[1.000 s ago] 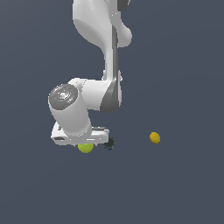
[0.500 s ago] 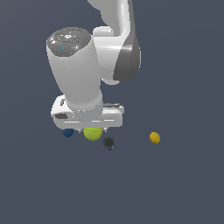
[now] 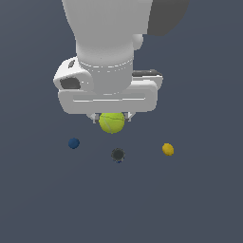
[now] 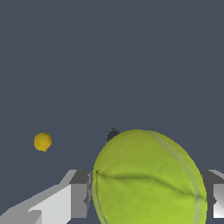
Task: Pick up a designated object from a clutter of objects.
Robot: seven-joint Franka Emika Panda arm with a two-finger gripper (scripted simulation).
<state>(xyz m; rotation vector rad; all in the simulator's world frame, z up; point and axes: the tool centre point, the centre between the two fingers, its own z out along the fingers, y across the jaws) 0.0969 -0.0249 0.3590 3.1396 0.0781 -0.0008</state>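
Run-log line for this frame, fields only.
phase: lift | claw: shut on tennis ball | on floor: blue ball, dark ball, orange oval

Tennis ball matt, fuzzy; hand smooth plastic

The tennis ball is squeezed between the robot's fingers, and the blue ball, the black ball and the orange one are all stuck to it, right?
Not quite. The tennis ball is between the fingers, but the blue ball, black ball and orange one lie apart from it, as the exterior view shows.
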